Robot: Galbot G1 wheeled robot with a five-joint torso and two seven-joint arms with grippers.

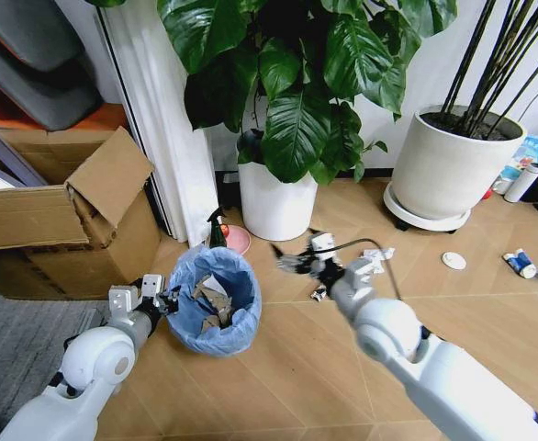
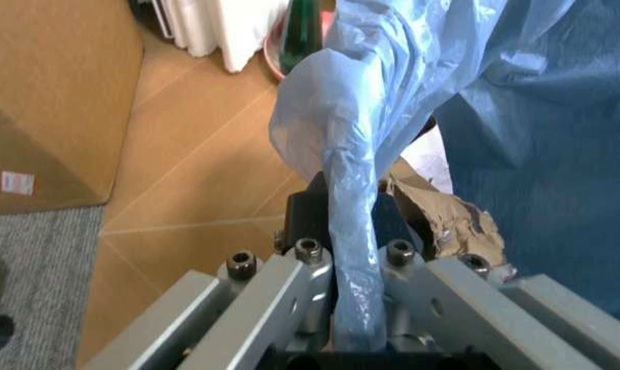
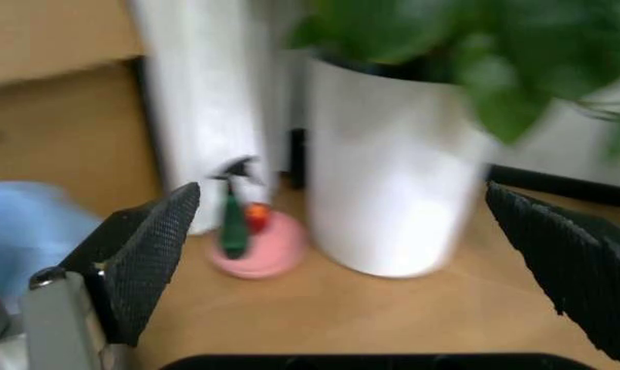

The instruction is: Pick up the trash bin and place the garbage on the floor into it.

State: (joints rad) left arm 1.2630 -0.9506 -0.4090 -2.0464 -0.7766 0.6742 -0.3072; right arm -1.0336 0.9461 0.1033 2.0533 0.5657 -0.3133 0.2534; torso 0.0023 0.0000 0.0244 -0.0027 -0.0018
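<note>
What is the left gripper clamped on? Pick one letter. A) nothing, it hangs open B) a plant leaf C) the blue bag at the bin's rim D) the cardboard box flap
C: the left wrist view shows the left gripper shut on a fold of the blue bag, and the head view puts it at the rim of the bin.

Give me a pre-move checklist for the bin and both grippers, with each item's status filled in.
1. Left gripper clamped on the bag at the trash bin rim: ok.
2. Right gripper open and empty: ok.
3. Bin upright, mouth open: ok.
4. Scraps already inside the bin: ok, brown crumpled pieces visible.
5. Garbage remaining on floor: not ok; white disc and crushed packaging lie near the large plant pot.
6. Bin lifted off the floor: cannot tell.
</note>
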